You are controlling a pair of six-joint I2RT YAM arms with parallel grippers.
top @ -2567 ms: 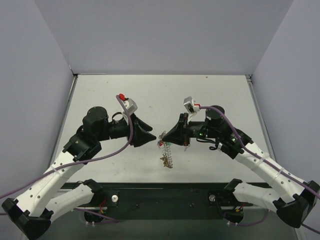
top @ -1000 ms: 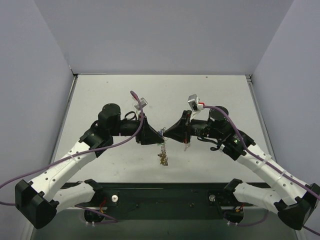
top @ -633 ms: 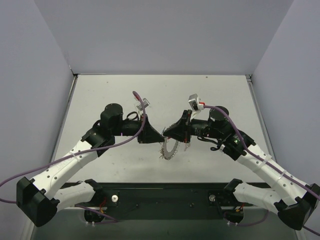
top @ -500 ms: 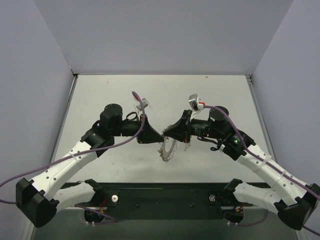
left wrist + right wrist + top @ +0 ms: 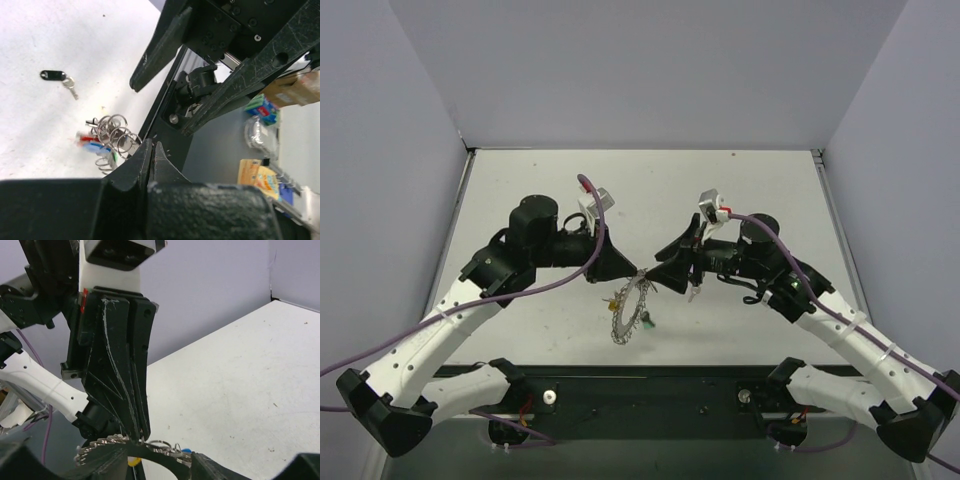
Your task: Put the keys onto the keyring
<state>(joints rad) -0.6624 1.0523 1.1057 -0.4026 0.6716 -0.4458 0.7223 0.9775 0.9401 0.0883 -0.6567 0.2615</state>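
Keyring [image 5: 629, 311] hangs by its top rim from the clenched left end effector [image 5: 638, 271], which grasps it between shut fingers. Just right of the keyring's top, the right end effector [image 5: 656, 269] stands released, fingers spread. Keys [image 5: 612, 300] with yellow and green heads dangle at the keyring's ribbed rim, over the table [image 5: 520, 180].

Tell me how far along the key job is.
Done: a yellow key and a green key hang on the ring. In hand: the left hand is shut on the ring's top, and the right hand stands open beside it. Left: a black-headed key lies loose, off the ring.
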